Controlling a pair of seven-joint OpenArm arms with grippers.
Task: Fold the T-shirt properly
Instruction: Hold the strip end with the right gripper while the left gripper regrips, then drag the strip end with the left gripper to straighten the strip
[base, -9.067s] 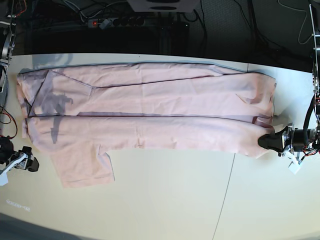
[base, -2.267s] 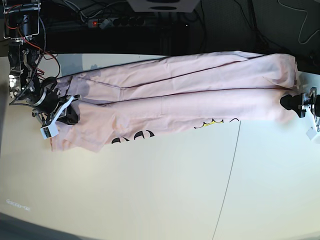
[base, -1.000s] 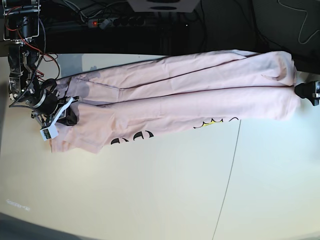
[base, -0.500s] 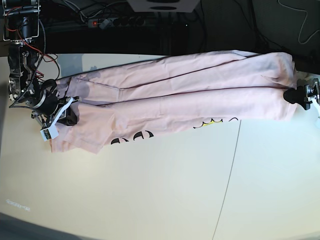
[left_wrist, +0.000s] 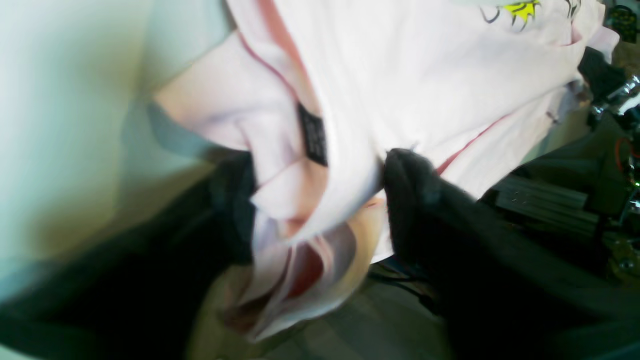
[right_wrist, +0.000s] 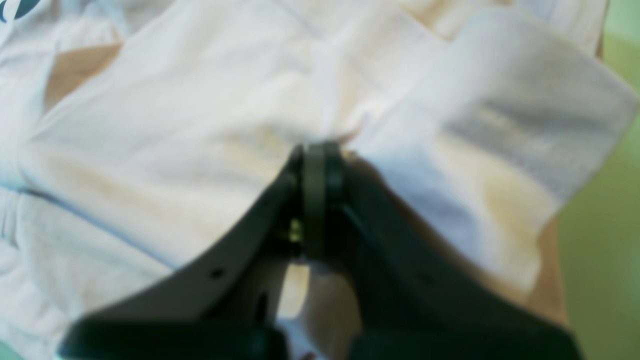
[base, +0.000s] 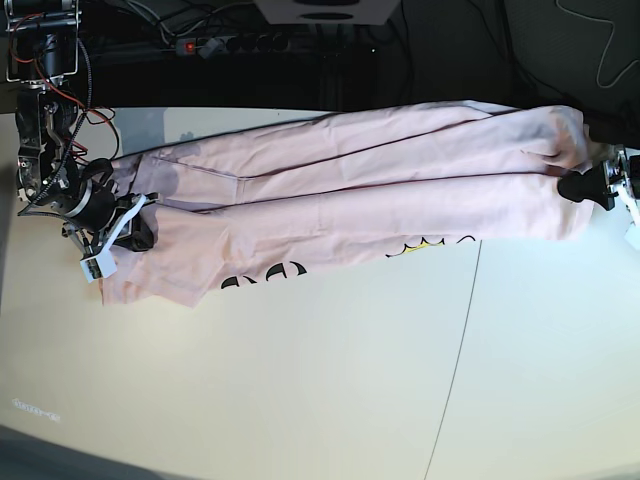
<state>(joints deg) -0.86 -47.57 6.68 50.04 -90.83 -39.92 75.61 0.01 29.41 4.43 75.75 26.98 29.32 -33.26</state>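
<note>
The table (base: 300, 400) is carrying the T-shirt (base: 350, 200), which is lying folded lengthwise in a long band across the far half, with black and yellow lettering (base: 430, 246) peeking out along its near edge. The right gripper (base: 135, 232) is clenching the shirt's end on the base view's left, its fingers pressed together on a pinch of fabric. The left gripper (base: 580, 188) is straddling the opposite end; its fingers (left_wrist: 410, 180) are standing apart with bunched cloth and a dark label (left_wrist: 314, 134) between them.
</note>
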